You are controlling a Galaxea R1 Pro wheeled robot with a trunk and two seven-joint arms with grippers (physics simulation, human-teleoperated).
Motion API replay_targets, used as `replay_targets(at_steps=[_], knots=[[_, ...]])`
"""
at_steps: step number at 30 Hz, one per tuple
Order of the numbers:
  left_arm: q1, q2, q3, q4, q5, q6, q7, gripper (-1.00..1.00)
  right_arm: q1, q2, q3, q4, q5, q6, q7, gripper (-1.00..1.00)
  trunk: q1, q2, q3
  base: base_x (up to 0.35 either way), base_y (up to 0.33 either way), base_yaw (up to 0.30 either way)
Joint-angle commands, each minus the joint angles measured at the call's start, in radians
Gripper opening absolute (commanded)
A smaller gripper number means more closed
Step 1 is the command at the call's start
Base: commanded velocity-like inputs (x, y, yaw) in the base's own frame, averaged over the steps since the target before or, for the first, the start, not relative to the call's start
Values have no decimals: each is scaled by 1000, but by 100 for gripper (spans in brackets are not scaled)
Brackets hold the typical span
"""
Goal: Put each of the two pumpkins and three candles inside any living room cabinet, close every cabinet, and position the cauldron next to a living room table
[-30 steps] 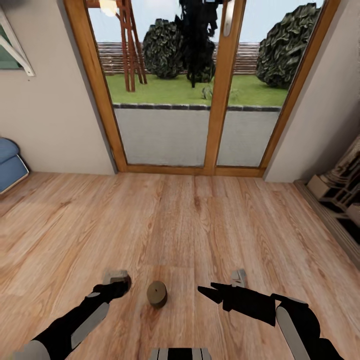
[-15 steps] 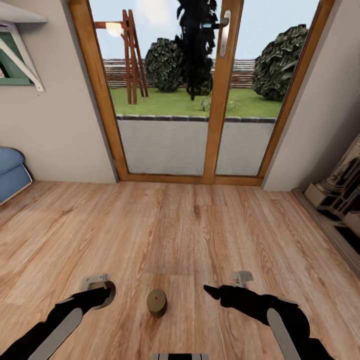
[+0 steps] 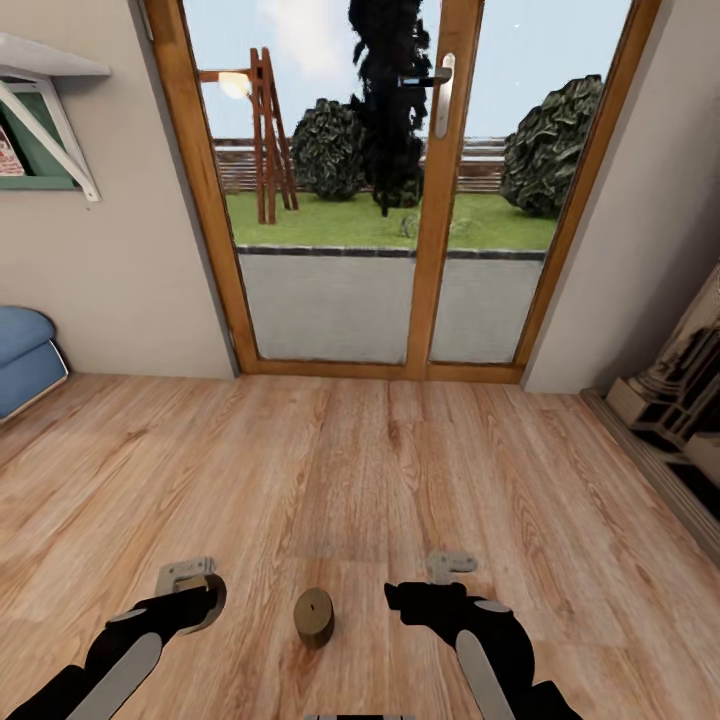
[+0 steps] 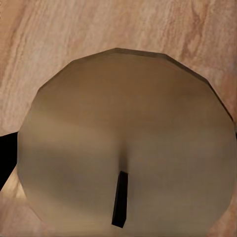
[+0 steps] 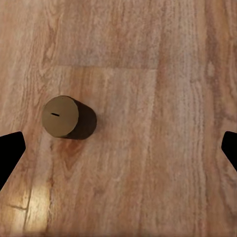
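A short beige-grey candle [image 3: 314, 615] stands upright on the plank floor between my two arms. It also appears in the right wrist view as candle [image 5: 64, 117], off to one side of the open right gripper [image 5: 118, 153]. That right gripper [image 3: 405, 597] hovers a short way right of the candle and does not touch it. My left gripper [image 3: 200, 592] sits left of the floor candle and is shut on a second candle [image 4: 123, 138], whose flat top and dark wick fill the left wrist view. No pumpkins, cabinet, table or cauldron are visible.
A wood-framed glass patio door [image 3: 440, 200] closes the far wall ahead. The blue sofa [image 3: 22, 360] edges in at the left under a wall shelf [image 3: 45, 70]. An ornate stone fireplace [image 3: 680, 390] lines the right wall. Open plank floor [image 3: 360, 470] lies in between.
The head camera has tilted up, so the door and floor sit lower in the picture. My right arm swung left, closer to the floor candle. My left gripper drew back leftward with its candle.
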State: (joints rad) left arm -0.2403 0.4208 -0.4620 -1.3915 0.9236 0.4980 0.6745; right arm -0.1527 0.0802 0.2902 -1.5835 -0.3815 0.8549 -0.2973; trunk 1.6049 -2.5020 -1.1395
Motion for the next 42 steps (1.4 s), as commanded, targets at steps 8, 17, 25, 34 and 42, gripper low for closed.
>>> replay_targets(at_steps=[8,17,25,34,42], knots=[[1,1,-3,-3,7,1,11,-100,-1,1,4,-1,-12,2,-13,100,0,0,-2,0,0,67],[1,1,-3,-3,7,1,11,-100,-1,1,6,-1,-15,3,-14,100,0,0,-6,1,0,246],[1,2,-3,-49,8,5,11,-100,-1,1,7,-1,-12,3,-14,100,0,0,-11,115,0,267],[-1,-8,196,-167,8,272,11,-100,-1,1,19,-1,-10,3,-14,100,0,0,-15,15,0,268],[-30,-65,242,-180,8,341,16,-100,-1,1,30,-1,-9,3,-14,100,0,0,-20,1,0,227]])
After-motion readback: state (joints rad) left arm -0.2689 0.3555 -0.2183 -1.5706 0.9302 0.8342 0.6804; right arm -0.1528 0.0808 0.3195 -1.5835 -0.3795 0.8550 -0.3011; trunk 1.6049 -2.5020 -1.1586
